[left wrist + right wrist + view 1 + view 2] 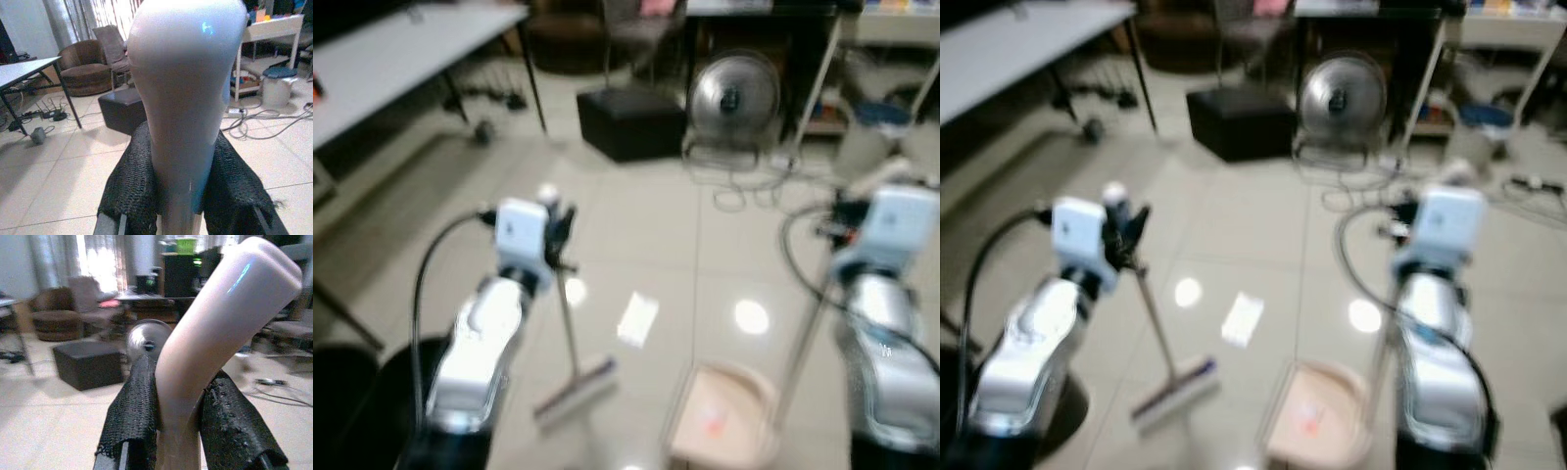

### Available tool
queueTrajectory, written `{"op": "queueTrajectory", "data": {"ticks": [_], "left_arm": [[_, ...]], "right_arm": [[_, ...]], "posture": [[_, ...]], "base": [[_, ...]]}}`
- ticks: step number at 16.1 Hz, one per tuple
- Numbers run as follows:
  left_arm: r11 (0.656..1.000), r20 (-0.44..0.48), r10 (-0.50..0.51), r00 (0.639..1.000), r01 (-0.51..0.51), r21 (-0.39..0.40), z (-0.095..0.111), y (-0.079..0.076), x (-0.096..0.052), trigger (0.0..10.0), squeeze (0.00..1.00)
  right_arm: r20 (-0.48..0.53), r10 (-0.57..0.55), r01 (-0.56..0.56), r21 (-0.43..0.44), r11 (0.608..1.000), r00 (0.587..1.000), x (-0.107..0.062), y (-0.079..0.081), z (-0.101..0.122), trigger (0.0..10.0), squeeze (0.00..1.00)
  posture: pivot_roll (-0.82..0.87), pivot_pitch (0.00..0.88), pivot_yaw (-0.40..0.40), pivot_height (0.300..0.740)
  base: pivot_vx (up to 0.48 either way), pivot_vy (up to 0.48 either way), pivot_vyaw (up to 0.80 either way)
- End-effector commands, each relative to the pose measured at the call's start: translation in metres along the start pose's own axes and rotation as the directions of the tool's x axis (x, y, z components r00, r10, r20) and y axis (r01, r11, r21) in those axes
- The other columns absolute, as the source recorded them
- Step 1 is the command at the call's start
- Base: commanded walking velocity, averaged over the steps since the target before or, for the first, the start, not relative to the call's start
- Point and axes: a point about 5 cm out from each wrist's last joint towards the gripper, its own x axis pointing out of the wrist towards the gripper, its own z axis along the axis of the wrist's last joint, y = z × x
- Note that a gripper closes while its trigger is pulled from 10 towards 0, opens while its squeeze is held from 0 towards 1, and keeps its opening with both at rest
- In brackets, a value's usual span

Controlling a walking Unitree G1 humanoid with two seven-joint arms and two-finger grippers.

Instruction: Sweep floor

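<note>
My left gripper is shut on the pale grip of a broom handle, with black fingers pressed on both sides. The thin pole runs down to the broom head on the tiled floor. My right gripper is shut on the pinkish, bent handle of a dustpan, whose fingers clamp it. The pink dustpan rests on the floor to the right of the broom head. A white scrap of paper lies on the tiles just beyond both.
A black box and a standing fan stand ahead, with loose cables on the floor beside them. A white table is at the left. A shelf with a white bin is at the right. A brown armchair stands beyond.
</note>
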Motion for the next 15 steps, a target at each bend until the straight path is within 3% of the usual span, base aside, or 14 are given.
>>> {"op": "queueTrajectory", "data": {"ticks": [1, 7, 11, 15], "left_arm": [[1.000, 0.051, -0.005, 0.999, 0.004, 0.025, 0.012, -0.001, 0.005, 10.0, 0.00], [1.000, 0.056, 0.007, 0.998, -0.009, 0.024, 0.013, 0.003, 0.005, 10.0, 0.00], [1.000, 0.051, 0.006, 0.999, -0.007, 0.031, 0.012, 0.005, 0.005, 10.0, 0.00], [0.999, 0.050, 0.010, 0.999, -0.012, 0.037, 0.012, 0.008, 0.003, 10.0, 0.00]], "right_arm": [[0.046, -0.005, 0.005, -0.001, 1.000, 0.999, 0.001, -0.004, 0.007, 10.0, 0.00], [0.039, 0.072, -0.072, -0.009, 0.997, 0.997, 0.004, 0.006, 0.007, 10.0, 0.00], [0.030, 0.083, -0.083, -0.004, 0.997, 0.996, 0.001, 0.010, 0.004, 10.0, 0.00], [0.037, 0.071, -0.071, 0.016, 0.997, 0.997, 0.002, 0.008, 0.004, 10.0, 0.00]], "posture": [[-0.05, 0.000, 0.059, 0.740], [-0.04, 0.000, 0.057, 0.740], [-0.03, 0.000, 0.058, 0.740], [-0.03, 0.000, 0.060, 0.740]], "base": [[0.311, 0.000, 0.00], [0.347, 0.000, 0.00], [0.351, 0.000, 0.80], [0.350, 0.000, 0.00]]}}
